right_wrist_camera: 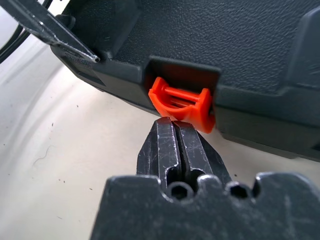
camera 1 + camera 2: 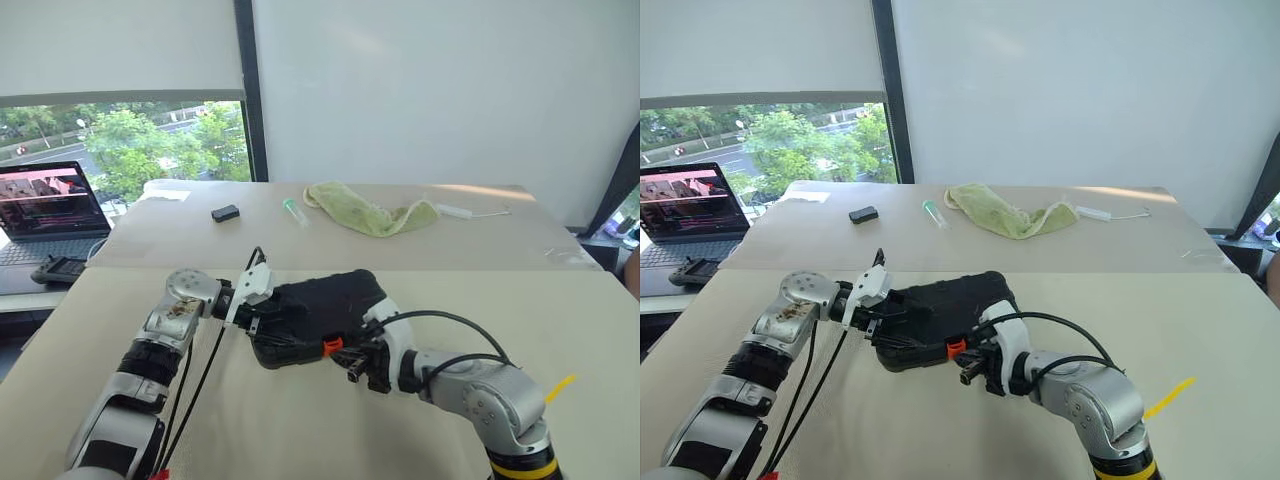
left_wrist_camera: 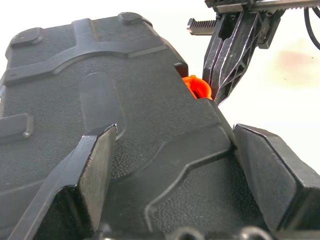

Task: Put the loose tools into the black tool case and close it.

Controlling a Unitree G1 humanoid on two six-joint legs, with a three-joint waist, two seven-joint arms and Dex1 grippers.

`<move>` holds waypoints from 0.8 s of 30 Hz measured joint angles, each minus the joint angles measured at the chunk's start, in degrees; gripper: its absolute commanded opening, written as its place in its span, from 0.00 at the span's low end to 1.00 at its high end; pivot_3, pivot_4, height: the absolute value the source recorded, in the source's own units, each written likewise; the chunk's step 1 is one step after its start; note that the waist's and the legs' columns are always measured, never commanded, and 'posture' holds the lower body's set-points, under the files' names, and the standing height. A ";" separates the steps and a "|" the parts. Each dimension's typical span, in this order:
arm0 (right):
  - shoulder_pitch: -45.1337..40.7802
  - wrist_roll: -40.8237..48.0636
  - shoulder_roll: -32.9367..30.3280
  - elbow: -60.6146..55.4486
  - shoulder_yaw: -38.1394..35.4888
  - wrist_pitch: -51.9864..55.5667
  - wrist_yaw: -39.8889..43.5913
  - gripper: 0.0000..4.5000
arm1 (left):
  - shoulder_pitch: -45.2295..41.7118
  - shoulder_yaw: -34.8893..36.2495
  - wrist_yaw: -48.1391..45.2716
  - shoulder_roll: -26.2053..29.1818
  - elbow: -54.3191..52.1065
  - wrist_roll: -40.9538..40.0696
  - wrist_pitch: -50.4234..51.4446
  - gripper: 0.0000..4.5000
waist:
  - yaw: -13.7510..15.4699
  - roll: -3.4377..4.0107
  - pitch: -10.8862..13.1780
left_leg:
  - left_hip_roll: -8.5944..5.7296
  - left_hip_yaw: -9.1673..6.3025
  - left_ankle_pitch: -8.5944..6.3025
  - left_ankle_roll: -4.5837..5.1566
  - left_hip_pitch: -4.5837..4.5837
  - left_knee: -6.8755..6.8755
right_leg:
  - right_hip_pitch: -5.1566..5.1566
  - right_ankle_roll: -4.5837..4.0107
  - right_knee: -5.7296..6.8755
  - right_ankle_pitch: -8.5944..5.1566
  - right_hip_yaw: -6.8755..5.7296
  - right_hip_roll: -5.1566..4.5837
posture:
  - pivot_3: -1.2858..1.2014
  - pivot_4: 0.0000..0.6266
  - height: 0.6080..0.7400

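Lying shut on the desk (image 2: pixel 560 300), the black tool case (image 2: pixel 320 310) sits between both claws.
Left claw (image 3: pixel 170 150) straddles its ribbed shell, fingers apart; right claw (image 1: pixel 175 137), fingers pressed together, touches the orange latch (image 1: pixel 182 102).

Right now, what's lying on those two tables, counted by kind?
Black tool case: 1
Small black box: 1
Green cloth: 1
Clear tube: 1
White cable piece: 1
Total: 5
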 measured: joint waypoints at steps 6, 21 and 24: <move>4.58 1.47 -3.42 -9.33 -4.89 -10.91 4.52 0.13 | 3.23 3.21 3.08 -0.05 -4.09 -2.72 1.76 0.89 | 0.13 0.05 0.01 | 0.02 -0.01 -0.01 0.00 -0.09 -0.04 | -0.05 0.04 -0.03 -0.02 -0.02 0.02 | 0.52 0.24 1.00; 44.75 6.42 -18.36 -20.27 -39.36 -29.88 25.51 0.99 | 37.98 25.95 19.20 10.39 -42.07 -20.50 26.65 1.00 | 0.85 0.04 0.16 | -0.04 0.00 -0.13 0.01 -0.18 -0.81 | -0.01 0.28 -0.90 -0.07 -0.01 -0.66 | 0.52 0.24 1.00; 50.92 5.89 -18.21 -19.78 -44.66 -35.25 30.27 0.99 | 45.37 30.26 21.62 10.89 -45.01 -20.64 27.38 1.00 | 1.40 -0.01 0.22 | -0.01 -0.02 -0.08 -0.11 0.01 -0.84 | 0.07 0.09 -0.85 -0.21 -0.12 -0.73 | 0.52 0.24 1.00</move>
